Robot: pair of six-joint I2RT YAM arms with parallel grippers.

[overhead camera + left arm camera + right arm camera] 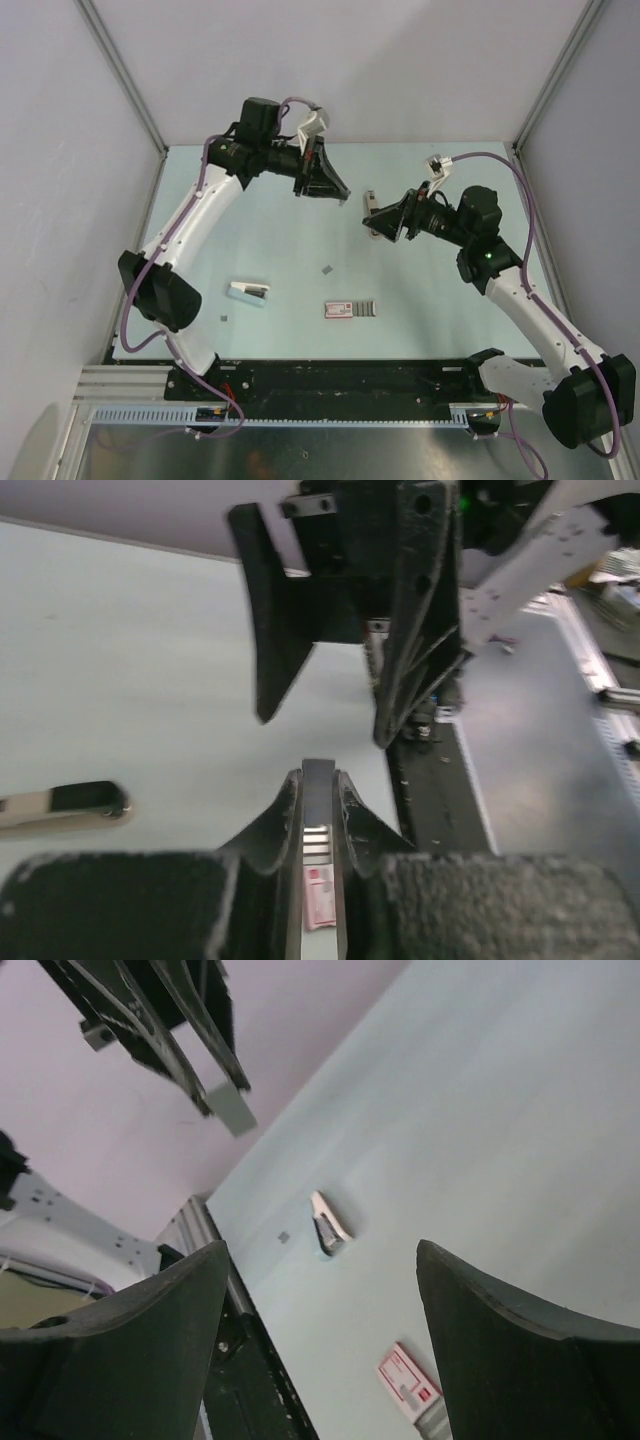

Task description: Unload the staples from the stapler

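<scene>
The stapler (pixel 248 292), black with a pale strip, lies on the table at the front left; it also shows in the right wrist view (pixel 328 1222). A grey ridged staples block (pixel 367 308) lies against a pinkish-white small box (pixel 340 308). My left gripper (pixel 343 196) is raised over the back of the table and shut on a thin flat grey metal strip (pixel 317 785), which sticks out past the fingertips (pixel 235 1112). My right gripper (pixel 372 217) is open and empty, facing the left one from a short way off (pixel 325 730).
A small grey bit (pixel 327 268) lies mid-table and another (pixel 224 317) near the front left. A black rail (pixel 340 375) runs along the near edge. Grey walls close in the back and both sides.
</scene>
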